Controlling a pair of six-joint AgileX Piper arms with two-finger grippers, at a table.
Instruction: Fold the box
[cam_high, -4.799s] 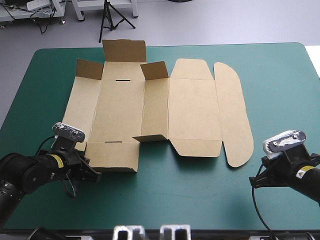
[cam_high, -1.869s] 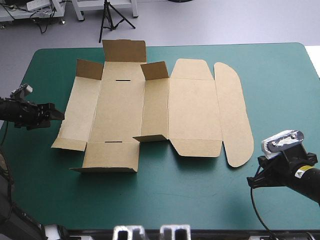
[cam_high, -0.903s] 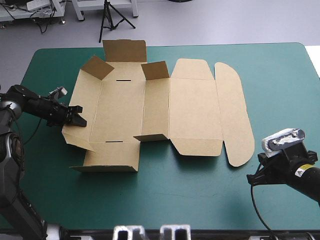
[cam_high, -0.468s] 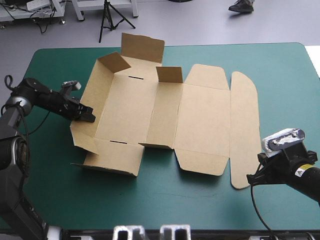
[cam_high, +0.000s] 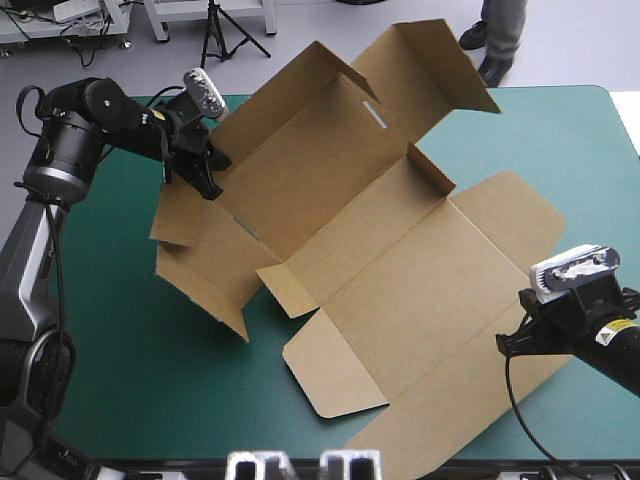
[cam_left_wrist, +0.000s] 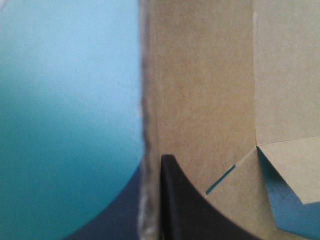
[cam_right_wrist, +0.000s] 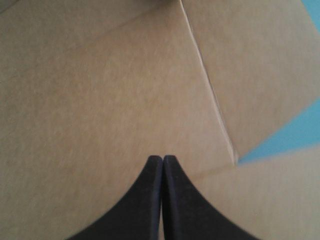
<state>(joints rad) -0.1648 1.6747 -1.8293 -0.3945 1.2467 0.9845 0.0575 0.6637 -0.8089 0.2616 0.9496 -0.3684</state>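
L gripper (cam_high: 207, 182): my black fingers all but closed, pinching the side-wall edge of the brown box (cam_high: 400, 250), approx 10 o'clock from the sheet's centre. Wrist cam: board edge between my fingertips (cam_left_wrist: 169, 172). That side is raised off the teal-green cover (cam_high: 120, 340). Sheet lies skewed, creases approx 8–2 o'clock, lid panel flat toward 5 o'clock. R gripper (cam_high: 508, 345): fingers together in a point, nothing held, at 4 o'clock, brown board under and ahead of it.

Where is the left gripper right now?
In the high view the left gripper is over the far-left part of the table, shut on the left edge of the brown box, which it holds tilted up.
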